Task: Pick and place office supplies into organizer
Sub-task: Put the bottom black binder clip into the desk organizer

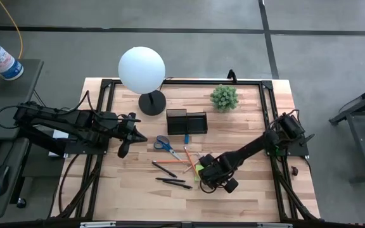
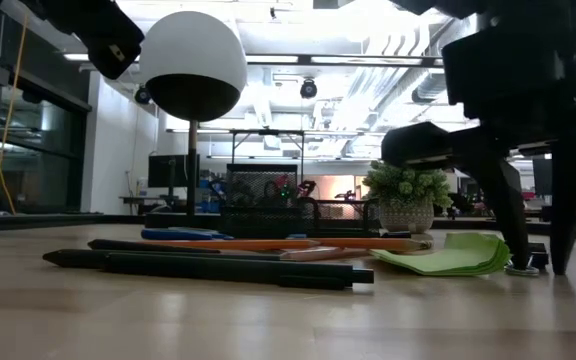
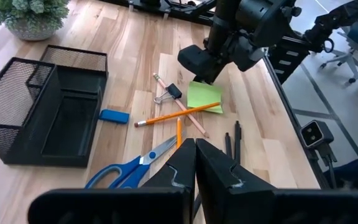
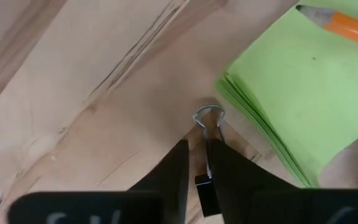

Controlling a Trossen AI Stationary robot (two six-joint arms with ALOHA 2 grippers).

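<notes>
small black binder clip [image 4: 206, 186] with silver wire loops sits between right gripper [image 4: 197, 168] fingers, lime-green sticky-note pad [image 4: 303, 87] at two o'clock; left gripper [image 3: 195, 155] closed, empty.

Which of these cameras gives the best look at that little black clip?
The right wrist view: the binder clip sits close up between the right gripper jaws, its wire loop clear. The left wrist view has it hidden behind the right gripper. The high and low views barely show it.
</notes>
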